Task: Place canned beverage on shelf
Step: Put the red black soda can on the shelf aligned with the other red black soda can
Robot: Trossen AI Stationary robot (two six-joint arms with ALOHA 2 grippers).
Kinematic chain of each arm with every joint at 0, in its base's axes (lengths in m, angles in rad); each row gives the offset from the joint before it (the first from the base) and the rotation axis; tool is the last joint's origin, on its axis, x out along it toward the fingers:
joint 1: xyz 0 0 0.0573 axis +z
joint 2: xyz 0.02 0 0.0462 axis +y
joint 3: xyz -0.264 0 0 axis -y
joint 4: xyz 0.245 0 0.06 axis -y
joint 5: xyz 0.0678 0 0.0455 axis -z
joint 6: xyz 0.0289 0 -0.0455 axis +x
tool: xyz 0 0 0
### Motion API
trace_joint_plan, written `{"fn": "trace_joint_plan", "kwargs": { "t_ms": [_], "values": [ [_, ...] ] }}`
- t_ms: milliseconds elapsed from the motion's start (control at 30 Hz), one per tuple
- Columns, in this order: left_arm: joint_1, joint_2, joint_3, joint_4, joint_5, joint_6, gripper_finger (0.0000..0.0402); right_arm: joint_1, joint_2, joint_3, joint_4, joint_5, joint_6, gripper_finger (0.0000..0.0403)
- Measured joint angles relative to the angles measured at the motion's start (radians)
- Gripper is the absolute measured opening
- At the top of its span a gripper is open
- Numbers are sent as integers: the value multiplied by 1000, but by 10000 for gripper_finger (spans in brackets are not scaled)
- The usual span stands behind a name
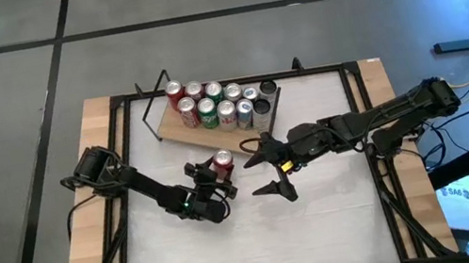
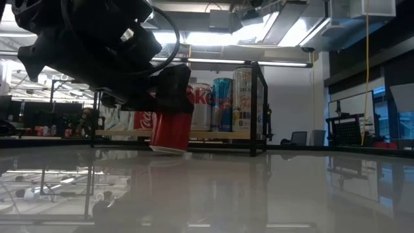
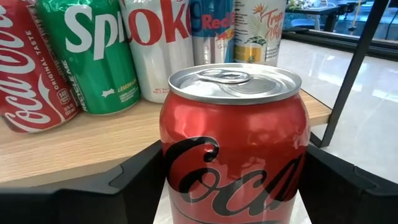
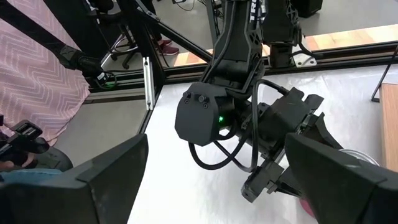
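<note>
L arm: comes in from worktop's (image 1: pixel 345 218) left side, stretched low & diagonal toward centre, wrist near-level, pointing at the shelf (image 1: pixel 179 129).
L claw (image 1: pixel 221 174): pinching a red Coca-Cola can (image 1: pixel 223 161) by its sides, fingers (image 3: pixel 134 180) either side of can body in left wrist view.
Can: upright w/ slight tilt in low view, base at or just above worktop, can't tell which; sits just in front of shelf's near edge, not on it.
Shelf: light wood board on black wire supports, at worktop's far side; carries a cluster of other cans (image 1: pixel 211 105), red, green, silver, all upright.
R arm: reaches in from right side, stretched level toward centre, facing L arm.
R claw (image 1: pixel 271 165): spread wide, nothing between fingers, near the held can but apart from it.
</note>
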Motion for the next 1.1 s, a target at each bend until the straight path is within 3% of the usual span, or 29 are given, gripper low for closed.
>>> {"fn": "trace_joint_plan", "kwargs": {
  "t_ms": [300, 500, 800, 1100],
  "values": [
    [0, 0, 0, -8, 0, 0, 292, 0, 0, 0, 0, 0, 0, 372],
    [0, 1, -1, -5, 0, -24, 327, 0, 0, 0, 0, 0, 0, 372],
    [-26, 2, -3, -3, -120, -53, 393, 0, 0, 0, 0, 0, 0, 372],
    [-117, -12, -3, 7, -246, -85, 392, 0, 0, 0, 0, 0, 0, 372]
  ]
}}
